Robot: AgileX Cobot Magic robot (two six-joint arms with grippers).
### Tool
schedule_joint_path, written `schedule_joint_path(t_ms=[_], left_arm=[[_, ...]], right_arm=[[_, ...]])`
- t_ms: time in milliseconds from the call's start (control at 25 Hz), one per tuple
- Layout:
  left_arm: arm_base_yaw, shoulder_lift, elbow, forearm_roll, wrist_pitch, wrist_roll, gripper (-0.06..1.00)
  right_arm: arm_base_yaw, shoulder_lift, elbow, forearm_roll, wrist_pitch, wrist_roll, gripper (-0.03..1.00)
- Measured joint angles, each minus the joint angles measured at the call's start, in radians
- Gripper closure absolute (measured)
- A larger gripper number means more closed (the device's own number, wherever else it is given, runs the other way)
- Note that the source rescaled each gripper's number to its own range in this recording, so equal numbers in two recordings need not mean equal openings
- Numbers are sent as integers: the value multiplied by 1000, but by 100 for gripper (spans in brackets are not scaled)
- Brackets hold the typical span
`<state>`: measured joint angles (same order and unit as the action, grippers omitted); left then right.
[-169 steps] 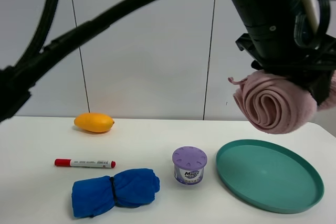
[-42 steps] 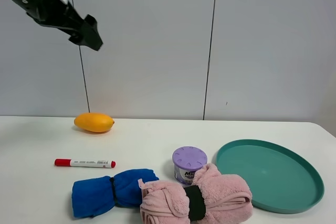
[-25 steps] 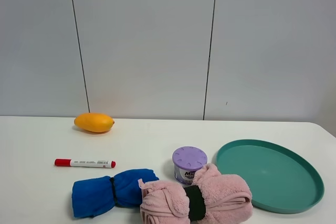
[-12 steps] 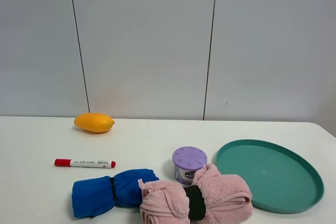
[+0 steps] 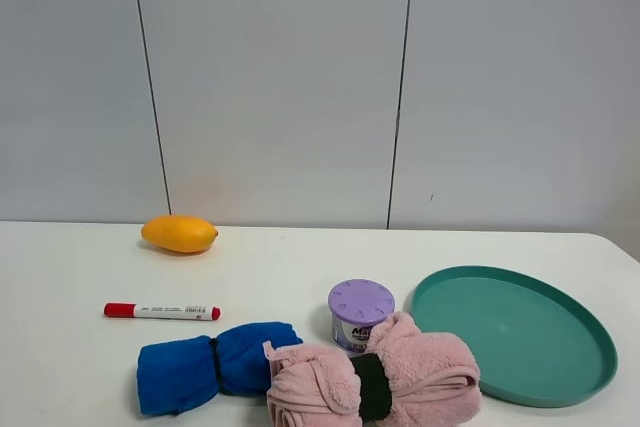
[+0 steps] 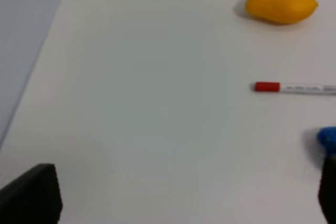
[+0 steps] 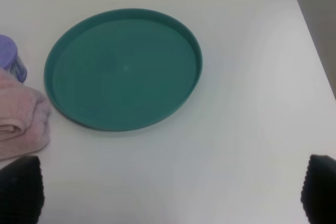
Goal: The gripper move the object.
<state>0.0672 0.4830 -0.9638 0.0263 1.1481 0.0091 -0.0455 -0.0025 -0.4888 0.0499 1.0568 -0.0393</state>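
A white table [image 5: 300,267] fills the lower half of the exterior view, with a grey panelled wall behind it. No arm shows in that view.

The pink towel [image 5: 375,379], rolled and cinched by a dark band, lies at the lower centre of the frame. Its left end touches the blue cloth [image 5: 215,364], also rolled and banded, at the lower left of centre. Just behind the pink towel stands a purple can [image 5: 361,314], touching or nearly touching it. The towel's right end lies just beside the rim of the green plate [image 5: 520,337], which sits at the lower right; whether they touch cannot be told.

A red-capped marker [image 5: 162,311] lies flat at the left, behind the blue cloth and apart from it. A mango [image 5: 179,233] rests further back at the left, near the wall.

In the left wrist view the left gripper [image 6: 184,203] shows 2 dark fingertips [image 6: 31,195] at the lower corners of the frame, spread wide with nothing between them, above bare table. The mango [image 6: 281,4], the marker [image 6: 294,87] and an edge of the blue cloth [image 6: 328,137] lie along the right side.

In the right wrist view the right gripper [image 7: 173,192] is likewise wide apart and empty, its fingertips [image 7: 20,188] at the lower corners. The plate [image 7: 123,69] lies at the upper left of centre, with the pink towel [image 7: 21,116] and purple can [image 7: 10,61] at the left edge.
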Motion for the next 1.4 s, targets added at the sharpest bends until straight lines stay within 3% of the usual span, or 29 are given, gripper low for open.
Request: schedule_joint_path(t_ms=[320, 560, 960, 1400], left_arm=[[0, -323, 245, -35, -90, -32, -6], [0, -473, 346, -35, -113, -44, -6], [0, -486, 449, -34, -86, -47, -6], [0, -486, 455, -26, -87, -47, -6]], right_arm=[[0, 0, 0, 0, 0, 0, -3], [0, 0, 0, 0, 0, 0, -3], [0, 0, 0, 0, 0, 0, -3], [0, 0, 0, 0, 0, 0, -3]])
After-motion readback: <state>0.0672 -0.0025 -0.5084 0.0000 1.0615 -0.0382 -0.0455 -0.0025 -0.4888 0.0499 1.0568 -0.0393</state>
